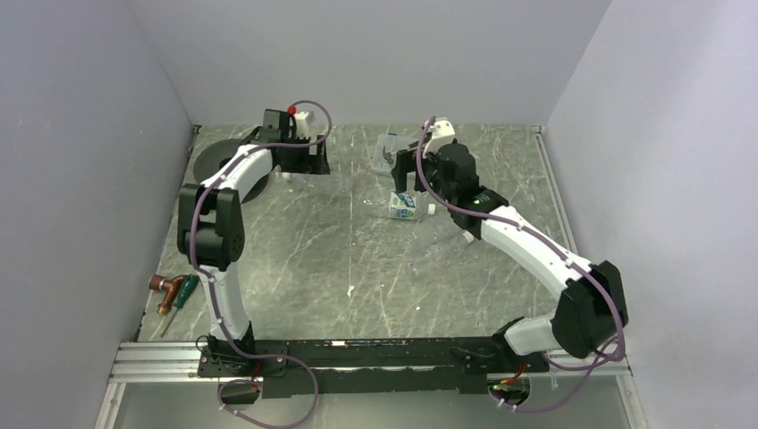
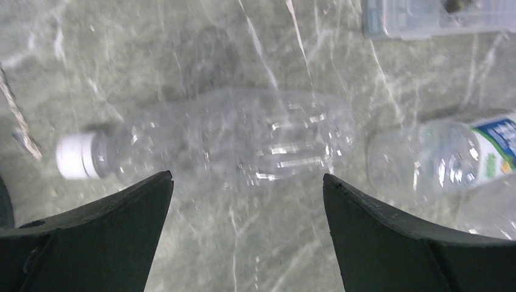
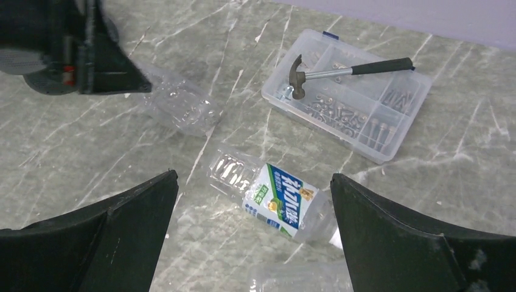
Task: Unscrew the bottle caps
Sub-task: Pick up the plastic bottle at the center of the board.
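Bottle (image 2: 243, 143), cap (image 2: 76, 156) on, beneath spread left jaws.

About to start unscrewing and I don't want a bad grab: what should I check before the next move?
1. Left gripper open: ok.
2. Clear bottle below it, lying on its side: ok.
3. White cap on that bottle: ok.
4. Right gripper open: ok.
5. Labelled bottle capped: cannot tell, its neck end is unclear.
6. A bottle gripped for twisting: not ok, both lie free on the table.
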Controlling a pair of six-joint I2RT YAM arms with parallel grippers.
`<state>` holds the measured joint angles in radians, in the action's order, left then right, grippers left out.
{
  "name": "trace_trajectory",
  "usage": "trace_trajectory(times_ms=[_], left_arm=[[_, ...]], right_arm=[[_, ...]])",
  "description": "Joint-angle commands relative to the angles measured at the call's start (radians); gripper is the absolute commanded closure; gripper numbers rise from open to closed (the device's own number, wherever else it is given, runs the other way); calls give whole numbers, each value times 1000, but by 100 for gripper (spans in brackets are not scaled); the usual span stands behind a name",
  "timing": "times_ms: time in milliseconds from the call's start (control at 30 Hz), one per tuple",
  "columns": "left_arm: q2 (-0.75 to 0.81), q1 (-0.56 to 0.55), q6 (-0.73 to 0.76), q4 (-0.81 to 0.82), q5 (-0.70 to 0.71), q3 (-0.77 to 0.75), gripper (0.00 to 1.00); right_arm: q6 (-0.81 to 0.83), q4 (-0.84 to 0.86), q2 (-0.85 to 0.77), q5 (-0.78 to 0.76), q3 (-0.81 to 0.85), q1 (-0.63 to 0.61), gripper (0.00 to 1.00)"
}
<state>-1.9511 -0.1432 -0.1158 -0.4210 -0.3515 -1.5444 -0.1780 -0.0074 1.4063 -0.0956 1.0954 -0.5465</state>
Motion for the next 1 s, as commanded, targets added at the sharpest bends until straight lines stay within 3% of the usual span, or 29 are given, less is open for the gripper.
trace_trajectory(times_ms=[0, 300, 500, 633, 733, 967], left_arm=[[-99, -37, -9, -48, 190, -180, 1], [-223, -121, 102, 60, 400, -256, 1], [-269, -122, 171, 55, 362, -216, 26], [-252, -122, 160, 80, 336, -143, 26], [-241, -122, 154, 42, 275, -128, 32], [-46, -150, 184, -1, 80, 80, 33]], right_arm=[[26, 56, -108, -26, -50, -9, 0], [14, 91, -171, -39, -126, -11, 0], [11, 109, -195, -33, -155, -10, 0], [11, 118, -202, -28, -160, -10, 0], [11, 108, -204, -27, -153, -10, 0], [11, 106, -227, -18, -156, -10, 0]])
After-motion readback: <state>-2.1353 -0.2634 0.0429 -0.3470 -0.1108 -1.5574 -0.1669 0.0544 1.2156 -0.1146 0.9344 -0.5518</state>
